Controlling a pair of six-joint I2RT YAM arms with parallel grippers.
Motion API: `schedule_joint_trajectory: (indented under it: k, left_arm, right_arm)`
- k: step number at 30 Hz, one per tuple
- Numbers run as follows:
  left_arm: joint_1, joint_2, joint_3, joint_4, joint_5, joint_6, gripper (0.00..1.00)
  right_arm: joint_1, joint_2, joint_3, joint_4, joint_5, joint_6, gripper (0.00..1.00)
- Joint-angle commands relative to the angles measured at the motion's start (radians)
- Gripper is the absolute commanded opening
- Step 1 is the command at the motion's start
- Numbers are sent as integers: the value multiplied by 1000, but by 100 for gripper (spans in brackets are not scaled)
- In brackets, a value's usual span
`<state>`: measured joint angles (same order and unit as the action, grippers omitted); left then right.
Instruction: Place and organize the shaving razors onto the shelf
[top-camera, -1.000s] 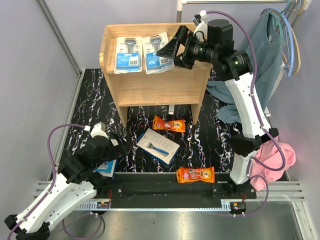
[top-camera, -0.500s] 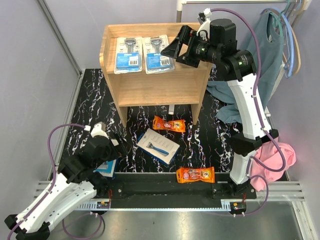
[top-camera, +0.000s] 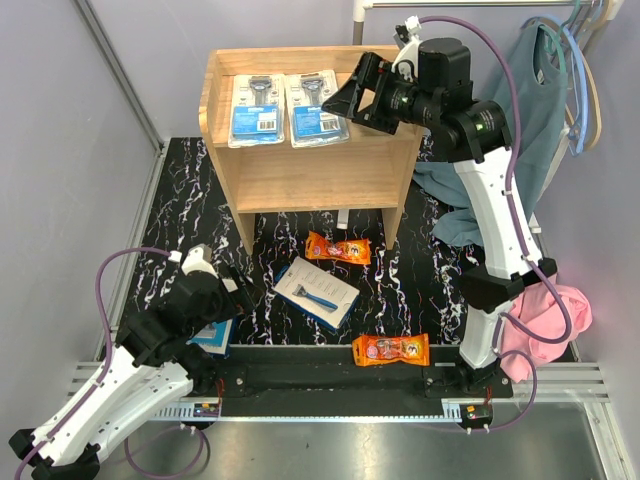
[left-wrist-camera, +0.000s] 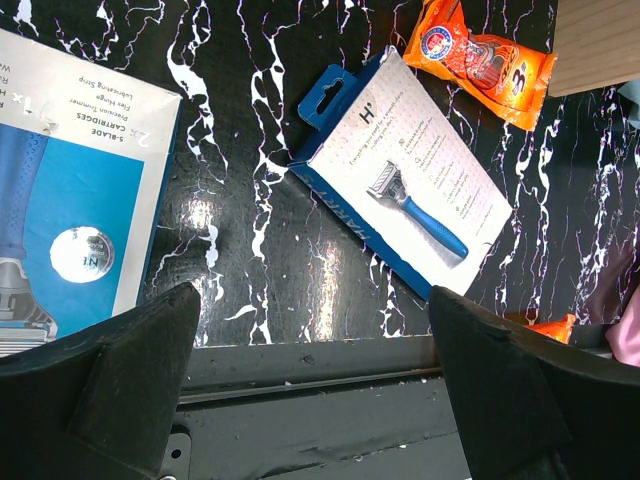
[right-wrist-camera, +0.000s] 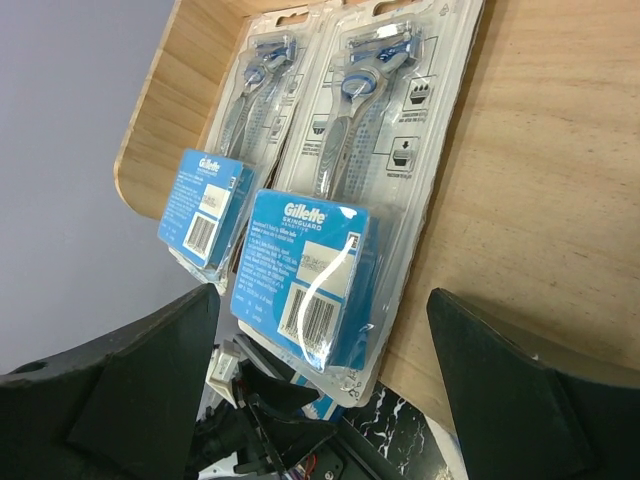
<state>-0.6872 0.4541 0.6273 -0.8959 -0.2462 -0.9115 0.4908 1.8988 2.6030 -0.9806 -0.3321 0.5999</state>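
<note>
Nearest to you, a glossy orange packet (top-camera: 390, 349) lies flat on the black marbled table (top-camera: 420, 270), close to the base of the right arm. Your left gripper (left-wrist-camera: 312, 300) hangs low over the table with its fingers spread wide and nothing between them. A white-and-blue flat box (left-wrist-camera: 70, 230) lies just beside it. A second white-and-blue flat box (top-camera: 317, 291) lies tilted at mid-table. Beyond it a second orange packet (top-camera: 338, 247) lies just in front of the pale wooden two-tier shelf (top-camera: 300, 175). On the top tier a clear blister pack on a blue card (top-camera: 256, 110) lies flat, and a second blister pack (top-camera: 316, 107) is just beside it. Your right gripper (top-camera: 340, 105) hovers by that second one, fingers spread and empty.
</note>
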Motion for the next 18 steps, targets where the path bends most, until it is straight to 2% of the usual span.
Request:
schedule_joint_trajectory:
  k: [1, 7, 18]
  left_arm:
    - [-2, 8, -5, 45, 10, 17, 99]
    - [-3, 6, -6, 43, 8, 16, 99]
    - [-3, 6, -9, 45, 8, 14, 99]
  right_arm:
    - [35, 29, -40, -102, -7, -28, 95]
    - [40, 8, -72, -89, 18, -35, 96]
    - [58, 19, -90, -59, -81, -51, 96]
